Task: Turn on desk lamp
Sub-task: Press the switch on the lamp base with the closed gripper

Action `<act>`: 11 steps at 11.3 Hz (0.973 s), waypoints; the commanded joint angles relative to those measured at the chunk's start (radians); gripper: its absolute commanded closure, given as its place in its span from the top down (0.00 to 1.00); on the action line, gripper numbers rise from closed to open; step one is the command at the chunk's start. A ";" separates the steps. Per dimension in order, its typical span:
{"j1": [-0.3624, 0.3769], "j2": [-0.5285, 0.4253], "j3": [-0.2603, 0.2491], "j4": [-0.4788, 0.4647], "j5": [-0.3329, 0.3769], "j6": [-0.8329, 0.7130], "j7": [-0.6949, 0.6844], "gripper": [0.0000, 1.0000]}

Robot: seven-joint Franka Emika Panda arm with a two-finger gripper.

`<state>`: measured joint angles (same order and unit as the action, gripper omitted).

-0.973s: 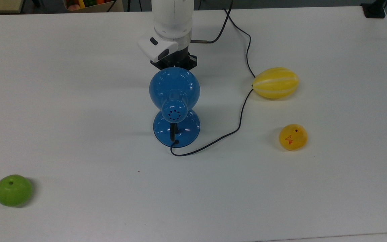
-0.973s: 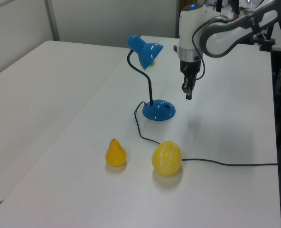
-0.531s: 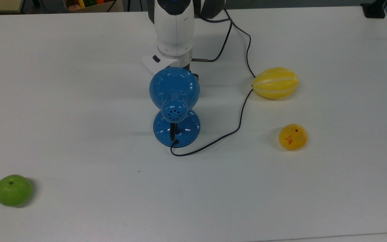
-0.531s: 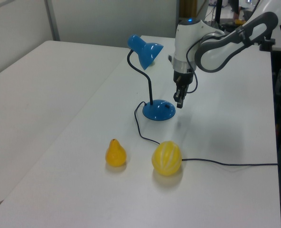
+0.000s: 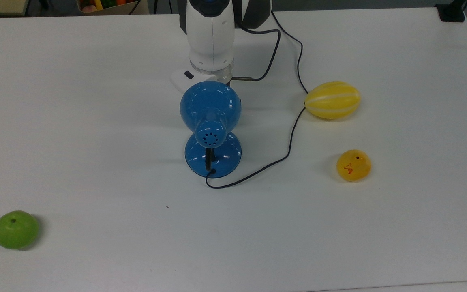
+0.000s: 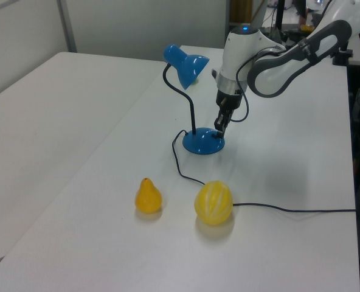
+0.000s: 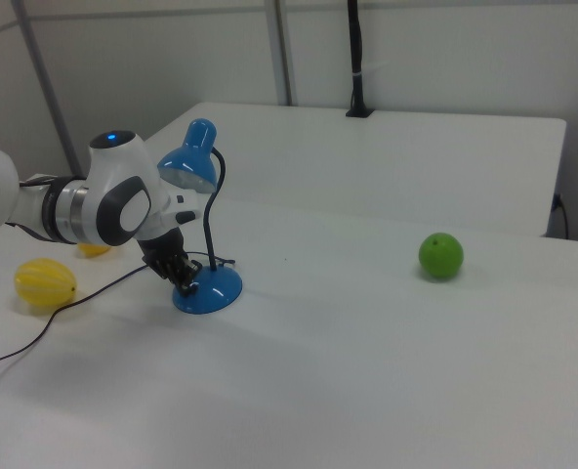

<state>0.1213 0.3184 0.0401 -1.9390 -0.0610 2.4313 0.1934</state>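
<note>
Jaws look together, gripper [image 6: 219, 129] tip on the desk lamp [image 6: 195, 103] base; top view's shade hides this

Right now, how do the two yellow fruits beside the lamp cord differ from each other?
The yellow melon is larger, oval and marked with pale stripes; the yellow pear is smaller, plain and a deeper orange-yellow. In the left view the pear stands upright with a narrow tip, while the melon is rounded all over. The black cord runs up against the melon; the pear sits apart from it. Both rest on the white table.
</note>
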 commanded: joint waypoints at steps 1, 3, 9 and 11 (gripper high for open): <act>0.001 -0.001 -0.002 0.005 -0.019 0.037 0.029 0.00; -0.002 0.004 -0.002 0.005 -0.019 0.074 0.031 0.00; -0.005 0.021 -0.002 0.018 -0.019 0.089 0.031 0.00; -0.005 0.030 -0.002 0.020 -0.019 0.092 0.031 0.00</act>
<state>0.1179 0.3272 0.0400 -1.9293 -0.0610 2.4916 0.1995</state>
